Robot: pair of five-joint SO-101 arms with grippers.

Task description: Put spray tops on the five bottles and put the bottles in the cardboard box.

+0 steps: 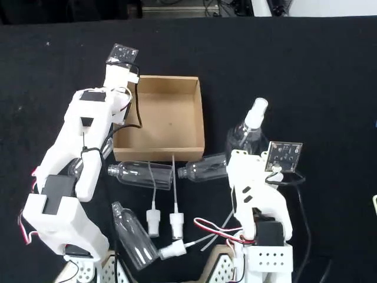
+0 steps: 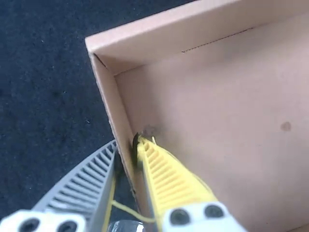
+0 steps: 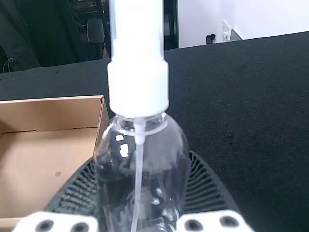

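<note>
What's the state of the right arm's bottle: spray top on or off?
On: a white spray top caps the bottle, its tube hanging inside.

White arms with black cables; left pincer ribbed yellow and grey

Matt cardboard box, glossy clear plastic bottle, perhaps cloth table

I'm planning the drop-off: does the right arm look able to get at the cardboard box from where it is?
Probably yes. The cardboard box lies open-topped just beside the right claw and its capped bottle; nothing stands between. The left claw only pinches the left wall.
</note>
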